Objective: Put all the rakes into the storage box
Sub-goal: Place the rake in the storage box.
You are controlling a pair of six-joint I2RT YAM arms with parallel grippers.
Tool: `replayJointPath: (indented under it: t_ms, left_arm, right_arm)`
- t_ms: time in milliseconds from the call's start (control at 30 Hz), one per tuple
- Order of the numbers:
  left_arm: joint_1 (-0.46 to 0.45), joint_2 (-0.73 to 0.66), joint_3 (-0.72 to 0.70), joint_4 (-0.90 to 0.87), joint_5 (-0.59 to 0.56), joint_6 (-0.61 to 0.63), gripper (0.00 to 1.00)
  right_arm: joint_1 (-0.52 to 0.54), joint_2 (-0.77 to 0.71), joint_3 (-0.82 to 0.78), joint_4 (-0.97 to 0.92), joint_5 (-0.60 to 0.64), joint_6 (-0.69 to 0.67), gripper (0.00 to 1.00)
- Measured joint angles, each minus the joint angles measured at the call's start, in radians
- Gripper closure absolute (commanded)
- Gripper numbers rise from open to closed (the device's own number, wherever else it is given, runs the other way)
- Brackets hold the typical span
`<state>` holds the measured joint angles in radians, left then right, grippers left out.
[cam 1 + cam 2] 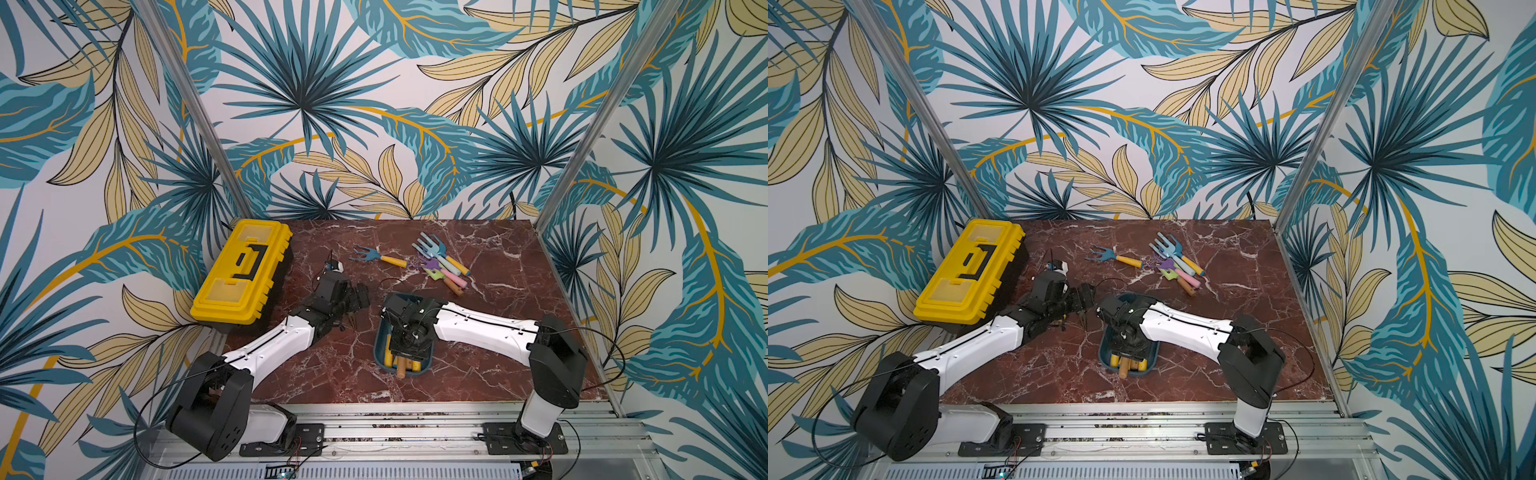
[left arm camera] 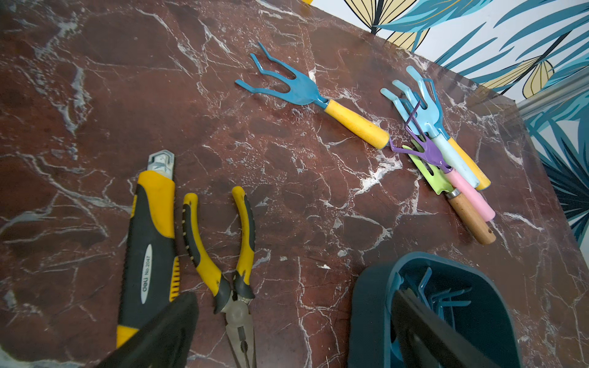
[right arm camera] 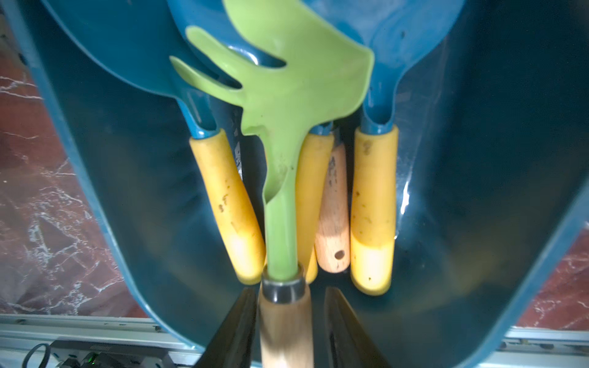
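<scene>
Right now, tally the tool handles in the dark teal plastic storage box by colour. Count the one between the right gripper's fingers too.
Yellow plastic handles: 3
Plain wooden handles: 2, one lying in the dark teal plastic storage box, one on the green rake between the fingers of the right gripper
Total: 5

Tropical leaf wallpaper (image 1: 374,83) all round; red-brown white-veined marble tabletop (image 1: 511,332); aluminium corner posts (image 1: 189,104); slotted rail (image 1: 415,428) along front.

Left arm (image 1: 270,345) holds jaws wide; right arm (image 1: 486,328) points down.
</scene>
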<state>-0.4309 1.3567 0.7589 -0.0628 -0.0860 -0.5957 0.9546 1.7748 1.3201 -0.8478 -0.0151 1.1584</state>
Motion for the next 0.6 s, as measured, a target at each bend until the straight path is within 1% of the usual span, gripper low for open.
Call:
replayJointPath:
  t_ms: [133, 333, 467, 533, 600]
  left_arm:
    - [0.0, 0.0, 0.0, 0.0, 0.0, 0.0, 0.0]
    - [0.0, 0.0, 0.0, 0.0, 0.0, -0.003, 0.0]
    - [0.001, -0.001, 0.0, 0.0, 0.0, -0.004, 0.0]
    - [0.001, -0.002, 0.0, 0.0, 0.0, -0.004, 0.0]
    - [0.001, -0.005, 0.0, -0.001, 0.0, -0.004, 0.0]
  right_arm:
    - [0.0, 0.002, 0.0, -0.005, 0.0, -0.003, 0.63]
    - [0.0, 0.002, 0.0, -0.008, 0.007, -0.003, 0.64]
    - [0.0, 0.009, 0.0, -0.011, 0.012, -0.008, 0.71]
    - [0.0, 0.009, 0.002, -0.003, 0.014, -0.014, 0.78]
    - [0.003, 0.009, 0.003, 0.0, 0.019, -0.014, 0.8]
